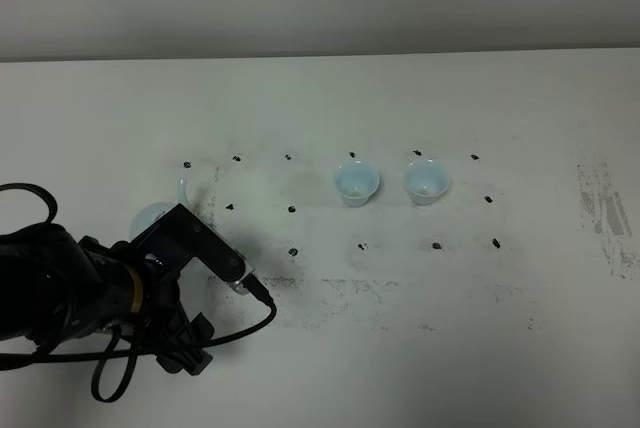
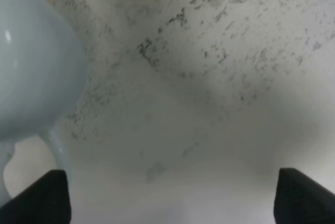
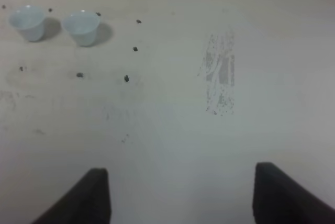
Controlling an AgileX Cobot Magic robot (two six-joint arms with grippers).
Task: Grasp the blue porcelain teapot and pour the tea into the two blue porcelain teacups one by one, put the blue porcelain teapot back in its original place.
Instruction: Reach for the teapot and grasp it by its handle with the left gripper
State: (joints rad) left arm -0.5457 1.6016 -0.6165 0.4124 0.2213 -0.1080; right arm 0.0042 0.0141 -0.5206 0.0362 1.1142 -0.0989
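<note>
The blue porcelain teapot [image 1: 150, 218] stands at the table's left, mostly covered by my left arm, with its thin spout [image 1: 183, 188] showing beyond. In the left wrist view its round body [image 2: 31, 62] and loop handle [image 2: 55, 145] lie just outside one fingertip. My left gripper [image 2: 175, 198] is open with only bare table between its fingers. The two blue porcelain teacups [image 1: 356, 183] [image 1: 426, 181] stand side by side at the middle of the table. My right gripper [image 3: 183, 198] is open and empty, well away from the cups [image 3: 29, 22] [image 3: 82, 26], and out of the exterior view.
Black marker dots [image 1: 293, 250] form a grid on the white table around the teapot and cups. A scuffed grey patch [image 1: 605, 208] lies at the right. The left arm's black cable [image 1: 250, 323] loops over the table near the front.
</note>
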